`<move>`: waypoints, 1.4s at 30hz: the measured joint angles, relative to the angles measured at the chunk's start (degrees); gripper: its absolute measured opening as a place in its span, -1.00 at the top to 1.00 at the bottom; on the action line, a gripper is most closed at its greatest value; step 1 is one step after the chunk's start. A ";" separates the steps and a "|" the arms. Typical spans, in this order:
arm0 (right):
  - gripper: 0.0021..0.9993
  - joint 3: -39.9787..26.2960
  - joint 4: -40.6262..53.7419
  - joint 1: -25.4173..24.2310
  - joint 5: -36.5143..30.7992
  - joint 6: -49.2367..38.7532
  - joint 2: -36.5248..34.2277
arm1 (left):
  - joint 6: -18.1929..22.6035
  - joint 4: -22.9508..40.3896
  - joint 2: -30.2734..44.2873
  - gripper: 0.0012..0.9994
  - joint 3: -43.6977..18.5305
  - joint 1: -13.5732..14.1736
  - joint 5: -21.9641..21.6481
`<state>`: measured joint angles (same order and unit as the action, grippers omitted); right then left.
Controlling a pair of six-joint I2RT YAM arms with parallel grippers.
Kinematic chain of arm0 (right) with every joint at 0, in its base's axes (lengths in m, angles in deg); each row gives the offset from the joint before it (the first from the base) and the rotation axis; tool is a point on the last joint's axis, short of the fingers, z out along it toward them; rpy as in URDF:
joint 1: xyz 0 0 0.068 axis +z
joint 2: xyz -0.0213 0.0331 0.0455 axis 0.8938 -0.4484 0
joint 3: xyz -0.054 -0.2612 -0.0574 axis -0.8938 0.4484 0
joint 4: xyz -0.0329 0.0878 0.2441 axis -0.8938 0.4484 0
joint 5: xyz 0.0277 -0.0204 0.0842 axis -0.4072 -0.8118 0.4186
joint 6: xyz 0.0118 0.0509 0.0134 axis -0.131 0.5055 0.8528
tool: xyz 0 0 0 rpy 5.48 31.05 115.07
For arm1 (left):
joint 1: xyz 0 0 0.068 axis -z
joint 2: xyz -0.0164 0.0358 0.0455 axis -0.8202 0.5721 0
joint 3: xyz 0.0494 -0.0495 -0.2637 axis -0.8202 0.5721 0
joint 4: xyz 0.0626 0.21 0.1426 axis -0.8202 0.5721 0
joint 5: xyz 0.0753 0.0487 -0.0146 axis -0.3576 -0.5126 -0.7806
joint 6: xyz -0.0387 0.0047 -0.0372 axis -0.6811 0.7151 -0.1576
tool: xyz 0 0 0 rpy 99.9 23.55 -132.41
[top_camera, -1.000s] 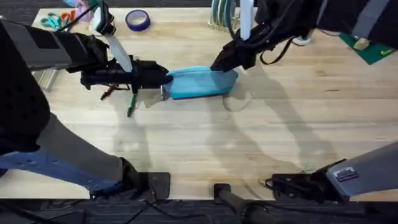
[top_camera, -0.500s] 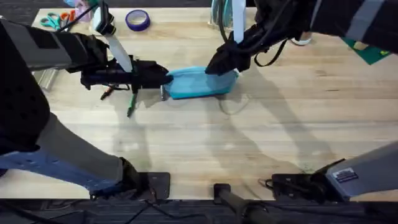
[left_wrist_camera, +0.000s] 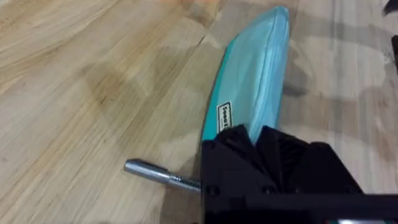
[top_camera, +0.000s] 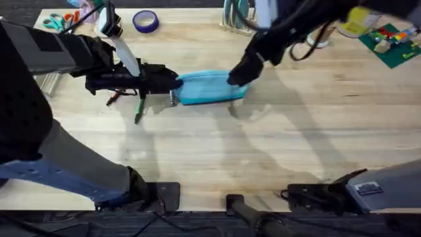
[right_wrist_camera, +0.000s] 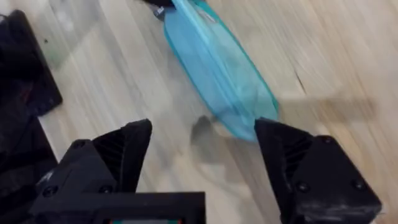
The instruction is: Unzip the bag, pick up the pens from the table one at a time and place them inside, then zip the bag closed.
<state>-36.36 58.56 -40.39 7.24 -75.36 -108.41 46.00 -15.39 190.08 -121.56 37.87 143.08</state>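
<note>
The light blue bag lies on the table, zipper along its top. My left gripper is shut on the bag's left end; in the left wrist view its black fingers pinch the bag. My right gripper hovers over the bag's right end, open, and the bag lies ahead of its spread fingers. A green pen and an orange pen lie under the left arm. A silver-tipped pen lies beside the left gripper.
Orange-and-teal scissors and a purple tape roll sit at the back left. A clear rack stands behind the bag. A green board with small pieces lies at the back right.
The right arm has swung, and its gripper has shifted slightly right and up off the bag's right end. The left arm and the bag have stayed put.
</note>
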 joint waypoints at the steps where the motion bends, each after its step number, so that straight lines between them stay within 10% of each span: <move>1: -0.99 -1.10 1.97 -0.07 -1.40 0.07 0.76 | -0.02 0.00 0.01 0.92 0.00 0.00 0.02; 25: -0.99 -3.85 9.82 -11.39 -13.61 0.09 4.99 | -1.97 -0.02 -0.01 0.92 0.00 0.00 -0.01; 42: -0.99 11.37 4.20 -25.27 -2.94 -12.55 5.36 | -1.99 -0.02 0.02 0.92 0.00 0.00 -0.01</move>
<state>-24.98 62.76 -65.67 4.30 -87.91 -103.06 44.02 -15.42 190.10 -121.56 37.87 143.08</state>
